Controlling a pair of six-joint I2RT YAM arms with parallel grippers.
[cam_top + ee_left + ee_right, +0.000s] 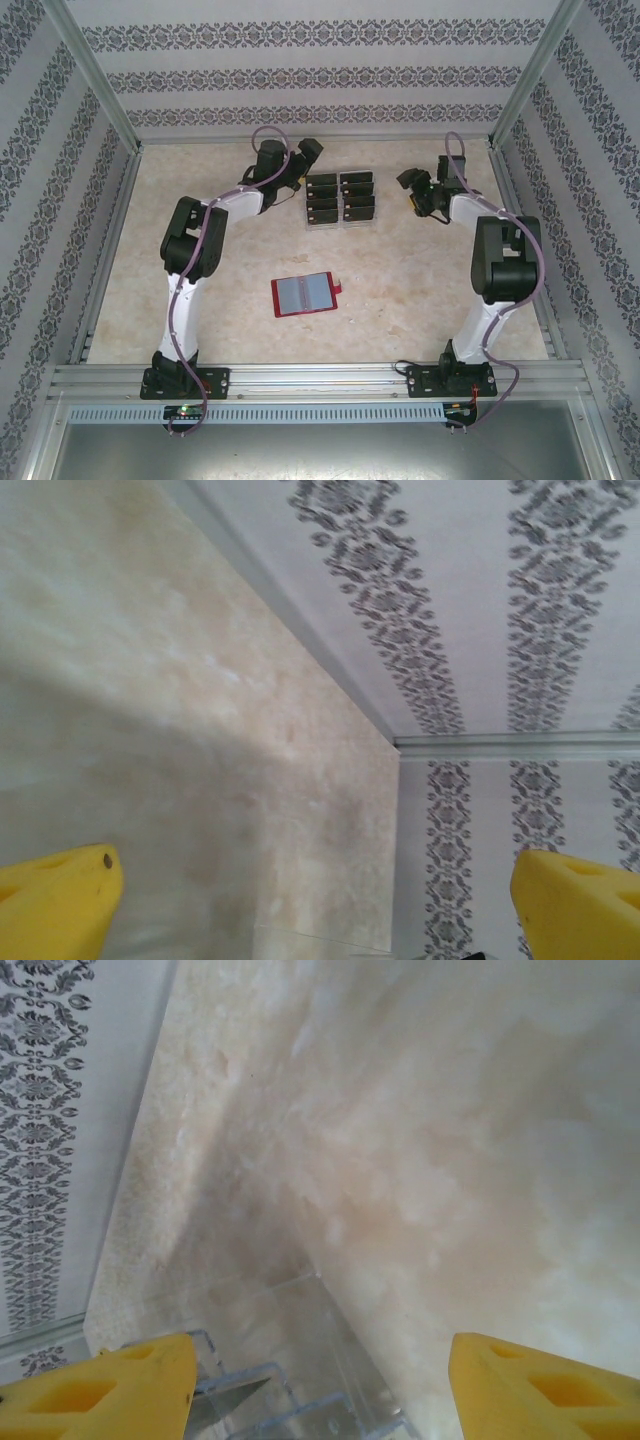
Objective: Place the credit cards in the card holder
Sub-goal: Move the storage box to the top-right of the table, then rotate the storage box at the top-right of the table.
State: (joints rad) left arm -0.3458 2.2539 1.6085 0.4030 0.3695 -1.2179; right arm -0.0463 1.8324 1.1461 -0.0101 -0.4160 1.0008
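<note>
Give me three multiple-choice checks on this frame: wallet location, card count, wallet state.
1. Where is the red wallet?
A. on the table, on the near side of the clear tray
B. inside the tray
C. in a pincer

2. How many black cards sit in the tray?
A. two
B. five
C. eight

3. The wallet is:
A. snapped shut
B. lying open
C. standing on edge

Key:
1 A, it lies alone on the table, apart from the tray.
2 C, two columns of four.
3 B, its grey pockets face up.
</note>
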